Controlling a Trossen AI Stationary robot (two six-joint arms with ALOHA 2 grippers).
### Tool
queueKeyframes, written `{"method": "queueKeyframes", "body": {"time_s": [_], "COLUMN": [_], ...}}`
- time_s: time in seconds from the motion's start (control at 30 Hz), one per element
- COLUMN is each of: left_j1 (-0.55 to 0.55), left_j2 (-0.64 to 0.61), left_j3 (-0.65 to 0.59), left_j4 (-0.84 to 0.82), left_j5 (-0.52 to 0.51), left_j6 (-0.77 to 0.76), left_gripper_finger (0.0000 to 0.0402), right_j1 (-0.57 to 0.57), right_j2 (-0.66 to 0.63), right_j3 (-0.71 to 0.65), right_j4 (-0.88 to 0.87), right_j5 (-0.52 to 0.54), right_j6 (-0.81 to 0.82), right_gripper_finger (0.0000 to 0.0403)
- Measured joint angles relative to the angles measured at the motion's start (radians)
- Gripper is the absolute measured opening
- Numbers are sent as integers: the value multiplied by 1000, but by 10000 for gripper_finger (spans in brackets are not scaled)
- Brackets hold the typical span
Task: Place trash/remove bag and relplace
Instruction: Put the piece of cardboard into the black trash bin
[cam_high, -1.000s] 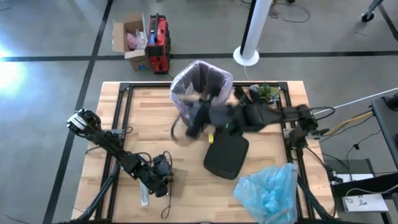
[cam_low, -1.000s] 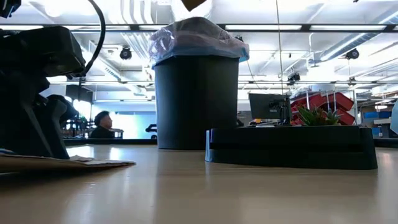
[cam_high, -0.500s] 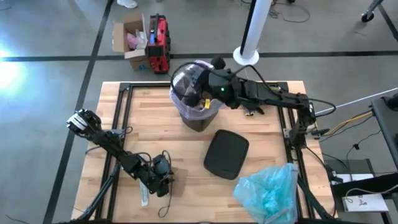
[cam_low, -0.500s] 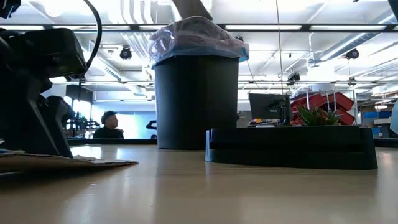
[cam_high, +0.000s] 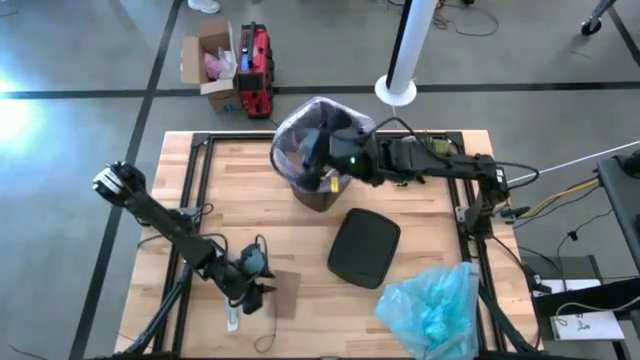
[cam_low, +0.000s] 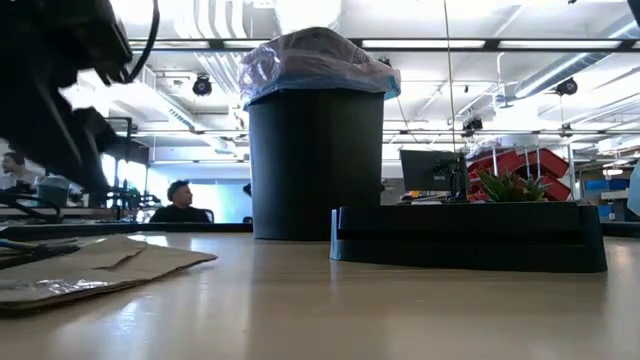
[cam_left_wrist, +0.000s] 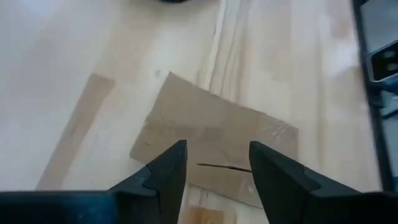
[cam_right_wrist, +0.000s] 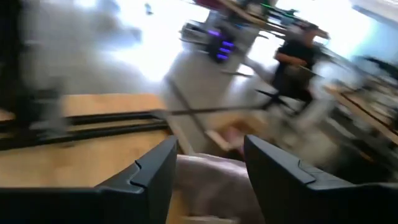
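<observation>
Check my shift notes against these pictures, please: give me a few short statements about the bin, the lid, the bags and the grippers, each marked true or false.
1. The bin has a pale liner over its rim. True.
2. The black lid sits on the bin. False: it lies flat on the table.
3. The left gripper hangs open above flat brown paper. True.
4. The light blue bag is inside the bin. False: it lies at the table's near right corner.
5. The right gripper is over the bin. True.

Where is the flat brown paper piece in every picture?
High view: flat brown paper piece near the table's front-left, by the left gripper.
Low view: lower left.
Left wrist view: centre, beyond the open fingers.
Right wrist view: not in it.
Shared landmark: wooden table.
</observation>
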Motion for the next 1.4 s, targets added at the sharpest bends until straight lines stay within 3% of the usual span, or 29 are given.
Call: {"method": "queueKeyframes", "body": {"time_s": [0.13,0.33,0.53,0.67,0.83,1.1,1.27,1.4], "left_j1": [-1,-1,1,4,11,14,16,16], "left_j2": [-77,-124,-76,-15,76,197,232,241], "left_j3": [0,-11,-46,-52,-51,-50,-47,-47], "left_j4": [-60,-125,-73,-28,-3,15,24,25], "left_j5": [-1,-22,-110,-187,-192,-186,-188,-183], "left_j6": [25,53,46,-32,-54,-57,-59,-59], "left_gripper_finger": [152,144,134,125,111,92,83,78], "right_j1": [97,265,390,425,448,486,509,511], "right_j2": [10,93,239,329,411,502,567,616], "right_j3": [0,-4,-5,-5,-5,-5,-5,-5], "right_j4": [5,3,3,-6,-17,-25,-17,-23], "right_j5": [-120,-128,-124,-123,-153,-178,-155,-35], "right_j6": [21,111,135,210,303,227,184,166], "right_gripper_finger": [171,171,178,178,179,181,181,181]}}
